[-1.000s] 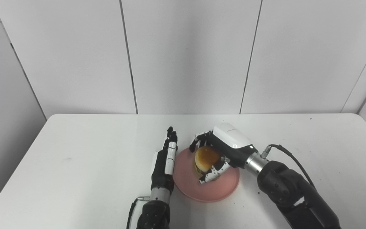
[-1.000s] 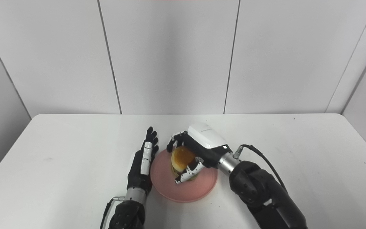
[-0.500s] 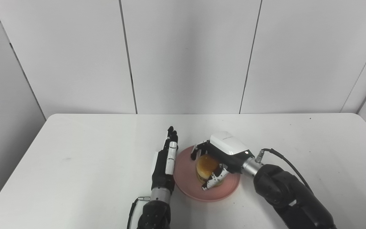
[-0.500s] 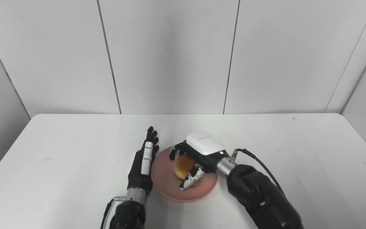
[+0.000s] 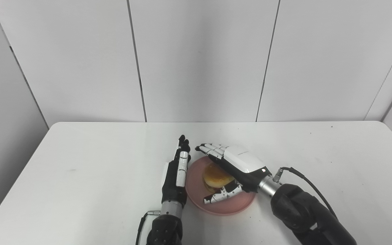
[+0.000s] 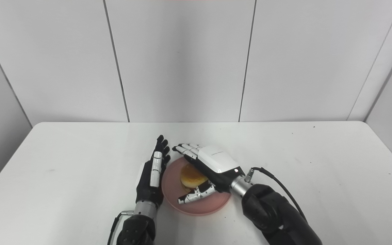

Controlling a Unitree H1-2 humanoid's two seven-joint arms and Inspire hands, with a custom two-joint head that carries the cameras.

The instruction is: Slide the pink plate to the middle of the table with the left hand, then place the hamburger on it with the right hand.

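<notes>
The pink plate lies near the table's front middle. On it sits the hamburger with its golden bun up. My right hand hovers over the burger's right side, open, fingers stretched out to the left past the bun and thumb low in front of it. My left hand stands edge-on with straight fingers against the plate's left rim, open and holding nothing. The right eye view shows the same: plate, hamburger, right hand, left hand.
The white table stretches wide to both sides, with a panelled wall behind its far edge. A black cable loops off my right wrist.
My right hand lowered the hamburger onto the plate and spread its fingers, letting it go. The left hand has not moved.
</notes>
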